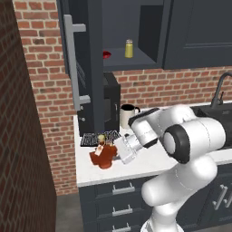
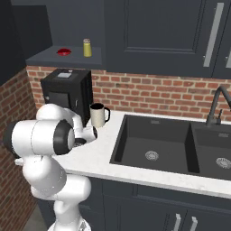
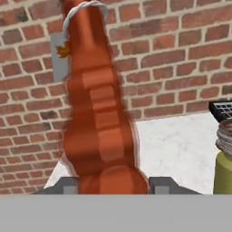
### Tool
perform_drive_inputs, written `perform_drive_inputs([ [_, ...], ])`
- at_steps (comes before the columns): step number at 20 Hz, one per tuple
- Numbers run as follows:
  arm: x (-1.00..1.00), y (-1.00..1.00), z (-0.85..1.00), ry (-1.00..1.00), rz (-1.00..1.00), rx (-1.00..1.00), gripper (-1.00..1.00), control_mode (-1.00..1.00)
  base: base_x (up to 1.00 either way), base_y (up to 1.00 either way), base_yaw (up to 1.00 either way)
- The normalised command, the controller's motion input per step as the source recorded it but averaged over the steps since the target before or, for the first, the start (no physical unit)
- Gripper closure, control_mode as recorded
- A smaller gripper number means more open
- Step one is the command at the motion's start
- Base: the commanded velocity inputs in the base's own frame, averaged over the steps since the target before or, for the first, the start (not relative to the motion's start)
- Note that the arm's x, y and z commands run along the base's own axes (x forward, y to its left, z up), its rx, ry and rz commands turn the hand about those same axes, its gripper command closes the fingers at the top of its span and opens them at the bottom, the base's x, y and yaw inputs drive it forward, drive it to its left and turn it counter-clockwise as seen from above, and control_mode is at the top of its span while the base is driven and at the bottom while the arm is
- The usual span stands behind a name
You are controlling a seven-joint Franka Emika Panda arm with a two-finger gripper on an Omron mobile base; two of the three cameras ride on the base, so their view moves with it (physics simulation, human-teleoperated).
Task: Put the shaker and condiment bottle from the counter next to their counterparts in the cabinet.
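While you've got the condiment bottle (image 3: 97,131) sitting right between the jaws, take your time with the squeeze. In the hand view the red body fills the gap between the two finger tips, one on each side, but I honestly can't tell if they're clamped tight or just closing in. From the left base view the gripper (image 1: 118,154) is down low over the worktop (image 1: 149,164), with the bottle looking tilted in front of it.

My advice: make sure the grip is firm on the wide body, not up on the narrow neck, before you lift. That lobed shape could slip or twist if you rush.

Watch the shaker (image 3: 224,170), it's just off to one side of the jaws and very near, so lift straight up rather than swinging sideways.

After that it's a long climb to the open cabinet (image 1: 136,59), where the yellow shaker (image 1: 129,48) and small red bottle (image 1: 107,55) wait.
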Motion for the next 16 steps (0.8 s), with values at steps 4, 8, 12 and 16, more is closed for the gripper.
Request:
perform_drive_inputs([
  [4, -0.01, -0.27, 0.16, 0.01, -0.12, 0.03, 1.0, -1.0, 0.0, 0.0, 0.0],
  [8, -0.28, -0.76, 0.44, 0.26, -0.31, 0.17, 1.0, -1.0, 0.0, 0.0, 0.0],
  [12, -0.55, -0.98, 0.69, 0.35, -0.33, 0.27, 1.0, -1.0, 0.0, 0.0, 0.0],
  [16, -0.4, -0.91, 0.93, 0.5, -0.32, 0.29, 1.0, -1.0, 0.0, 0.0, 0.0],
])
